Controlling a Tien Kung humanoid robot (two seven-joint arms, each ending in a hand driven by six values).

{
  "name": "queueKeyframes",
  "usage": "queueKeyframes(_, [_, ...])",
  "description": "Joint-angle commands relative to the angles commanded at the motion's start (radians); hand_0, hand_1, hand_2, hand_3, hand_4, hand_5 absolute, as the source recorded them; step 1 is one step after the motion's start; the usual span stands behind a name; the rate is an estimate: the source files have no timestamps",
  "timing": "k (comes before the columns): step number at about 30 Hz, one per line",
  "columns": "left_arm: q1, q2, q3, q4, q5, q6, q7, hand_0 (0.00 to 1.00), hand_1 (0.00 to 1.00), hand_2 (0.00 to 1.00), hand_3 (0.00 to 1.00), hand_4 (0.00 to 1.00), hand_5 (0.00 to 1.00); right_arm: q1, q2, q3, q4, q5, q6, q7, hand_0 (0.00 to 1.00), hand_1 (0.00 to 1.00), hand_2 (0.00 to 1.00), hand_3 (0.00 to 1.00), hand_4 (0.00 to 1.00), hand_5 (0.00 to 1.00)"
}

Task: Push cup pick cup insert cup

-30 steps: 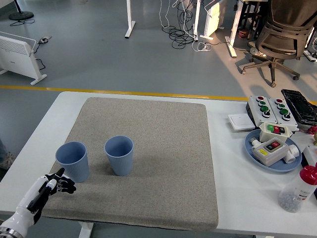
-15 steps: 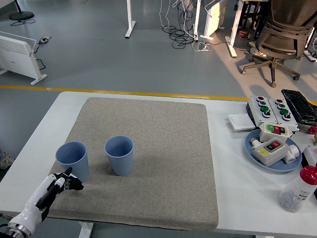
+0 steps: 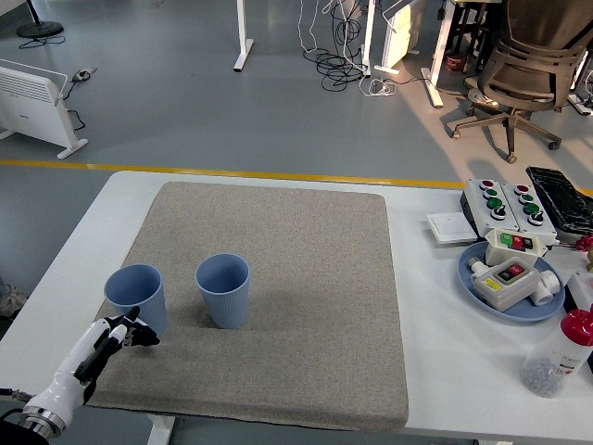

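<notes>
Two blue cups stand upright on the grey mat [image 3: 278,278], lower left of centre. Left cup [image 3: 136,298] sits near the mat's left edge; right cup [image 3: 222,290] stands beside it, apart, a clear gap between them. Both mouths open upward, both empty as far as visible.

Left hand [image 3: 120,334] enters from the lower left corner, low over the mat, at the near base of the left cup. Fingers [image 3: 144,337] loosely curled, tips pointing right; they hold nothing. Whether the tips touch the cup wall cannot be told: they are touching or just beside it. Right hand out of view.

Step in hand, as judged: the push. The hand is set against the near-left side of the left cup, not wrapped round it, so this reads as an approach to nudge, not a grasp.

Next move calls for: firm contact low on the cup wall, then a steady slide across the mat. The mat looks rough, so a high push risks tipping the cup. Pick and insert are not yet done: cups still separate.

Right of frame, clear of the work: button boxes [image 3: 508,203], a blue plate [image 3: 473,278] carrying more boxes, a red-capped bottle [image 3: 556,357], all on the white bench [image 3: 435,371].
</notes>
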Motion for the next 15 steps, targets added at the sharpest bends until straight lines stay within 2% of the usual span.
queueKeyframes(15, [-0.040, -0.001, 0.038, 0.044, 0.006, 0.004, -0.005, 0.603, 0.545, 0.474, 0.429, 0.621, 0.998, 0.001, 0.003, 0.003, 0.000, -0.004, -0.001, -0.002, 0.670, 0.615, 0.629, 0.584, 0.141, 0.498])
